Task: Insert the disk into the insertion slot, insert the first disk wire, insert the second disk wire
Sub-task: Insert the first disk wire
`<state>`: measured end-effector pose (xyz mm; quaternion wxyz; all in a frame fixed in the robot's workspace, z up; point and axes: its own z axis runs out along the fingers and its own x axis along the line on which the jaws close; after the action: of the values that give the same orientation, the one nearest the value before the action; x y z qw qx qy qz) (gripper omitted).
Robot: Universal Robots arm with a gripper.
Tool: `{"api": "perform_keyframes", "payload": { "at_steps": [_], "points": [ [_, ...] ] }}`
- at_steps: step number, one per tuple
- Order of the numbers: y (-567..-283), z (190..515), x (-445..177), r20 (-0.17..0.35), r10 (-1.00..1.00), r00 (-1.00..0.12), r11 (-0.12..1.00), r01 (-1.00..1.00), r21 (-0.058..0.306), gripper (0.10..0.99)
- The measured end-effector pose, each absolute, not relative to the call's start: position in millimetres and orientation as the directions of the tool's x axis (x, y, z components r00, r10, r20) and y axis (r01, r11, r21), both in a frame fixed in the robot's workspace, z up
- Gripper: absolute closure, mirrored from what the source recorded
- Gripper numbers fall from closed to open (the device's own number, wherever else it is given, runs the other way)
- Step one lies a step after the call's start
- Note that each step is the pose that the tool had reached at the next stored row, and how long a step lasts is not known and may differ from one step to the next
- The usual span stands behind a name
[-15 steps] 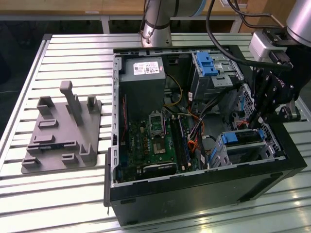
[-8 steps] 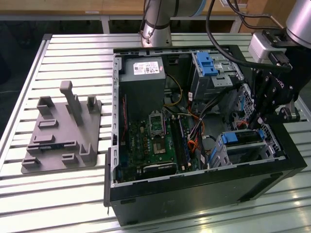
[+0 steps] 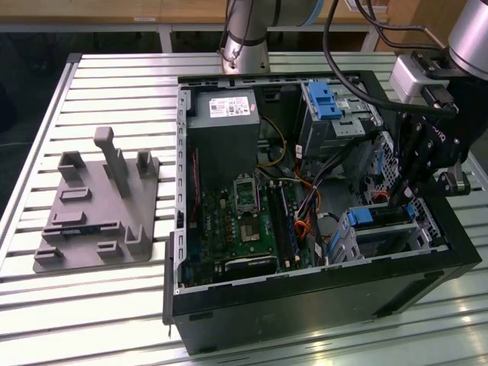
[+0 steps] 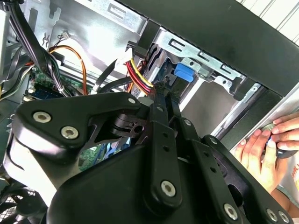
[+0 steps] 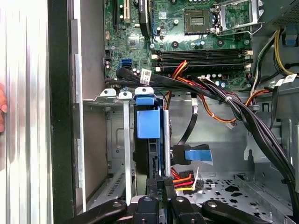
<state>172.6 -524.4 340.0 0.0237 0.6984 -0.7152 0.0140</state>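
ok so the gripper (image 3: 396, 200) is reaching down into the open case (image 3: 305, 305), right over the slot (image 3: 381, 245) in the case's near corner on the exterior view's right. The disk (image 5: 149, 123) is sitting in the slot (image 5: 93, 140) on edge, with its blue caddy poking up at the slot's rim. In both wrist views the fingers (image 5: 156, 186) look pressed together, hardly any gap. A red/yellow/black wire (image 4: 140, 77) ends right at the tips of the gripper (image 4: 163, 86), but I honestly can't tell if it's pinched or just touching. A flat blue wire (image 5: 196, 155) hangs loose just beside the disk. Someone's hand (image 4: 261, 149) rests outside the case wall. A grey fixture (image 3: 99, 213) sits on the table (image 3: 114, 305) well apart, toward its edge on the exterior view's left
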Motion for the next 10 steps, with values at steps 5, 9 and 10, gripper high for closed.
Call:
{"api": "perform_keyframes", "payload": {
  "at_steps": [5,9,10],
  "points": [
    [-525.2,338.8,172.6,0.054,-0.998,-0.023,0.024,-1.000,0.013,0.918],
    [-525.5,337.7,172.6,0.054,-0.998,-0.023,0.024,-1.000,0.013,0.918],
    [-525.5,337.4,172.6,0.054,-0.998,-0.023,0.024,-1.000,0.013,0.918]
  ]
}}
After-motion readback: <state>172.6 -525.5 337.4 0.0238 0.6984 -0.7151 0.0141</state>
